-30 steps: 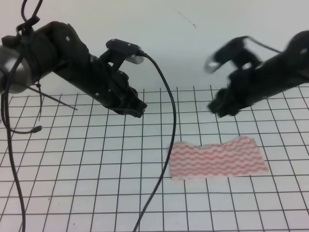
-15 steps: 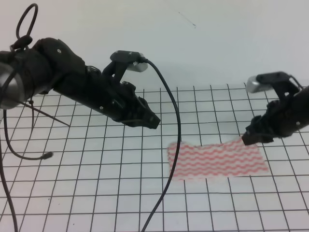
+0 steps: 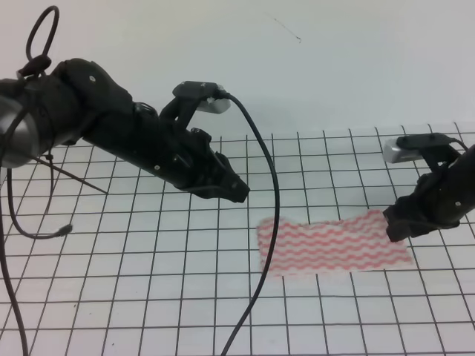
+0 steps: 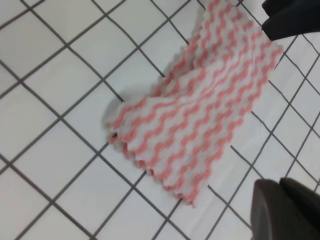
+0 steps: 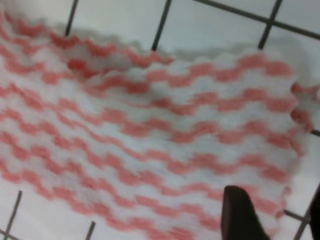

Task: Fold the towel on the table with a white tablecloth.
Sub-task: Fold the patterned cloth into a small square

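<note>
Towel point(image 3: 332, 245) lies flat on desk point(image 3: 111, 297), long axis left-right. Our right hand point(image 3: 395, 226) sits at its right end, nearer; left hand point(image 3: 234, 191) hovers up-left. Can't tell either hand's opening.

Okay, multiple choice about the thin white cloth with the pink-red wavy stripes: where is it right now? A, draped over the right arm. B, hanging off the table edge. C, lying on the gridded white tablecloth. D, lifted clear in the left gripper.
C: the thin white towel with pink-red wavy stripes lies on the gridded white tablecloth, the right gripper at its right end and the left gripper apart from it.
</note>
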Robot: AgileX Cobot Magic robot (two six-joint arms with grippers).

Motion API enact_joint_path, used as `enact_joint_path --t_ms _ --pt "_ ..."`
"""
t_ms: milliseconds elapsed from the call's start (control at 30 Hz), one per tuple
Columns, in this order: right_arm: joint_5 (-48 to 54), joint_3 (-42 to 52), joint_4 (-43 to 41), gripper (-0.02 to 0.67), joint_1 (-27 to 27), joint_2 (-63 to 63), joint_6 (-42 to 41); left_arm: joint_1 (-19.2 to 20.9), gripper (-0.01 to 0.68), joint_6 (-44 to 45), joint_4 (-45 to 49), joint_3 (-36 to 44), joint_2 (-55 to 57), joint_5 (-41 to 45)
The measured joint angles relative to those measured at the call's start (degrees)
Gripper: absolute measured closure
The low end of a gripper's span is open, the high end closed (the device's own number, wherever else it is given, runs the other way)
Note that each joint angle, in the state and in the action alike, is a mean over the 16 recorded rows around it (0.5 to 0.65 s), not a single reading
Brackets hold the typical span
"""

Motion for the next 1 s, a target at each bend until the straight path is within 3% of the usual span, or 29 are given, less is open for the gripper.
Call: enact_joint_path --t_ms 1000 --pt "0.7 -0.2 3.7 0.42 -0.1 3.4 -2.5 0.0 0.672 0.2 -0.1 0.0 0.0 -0.5"
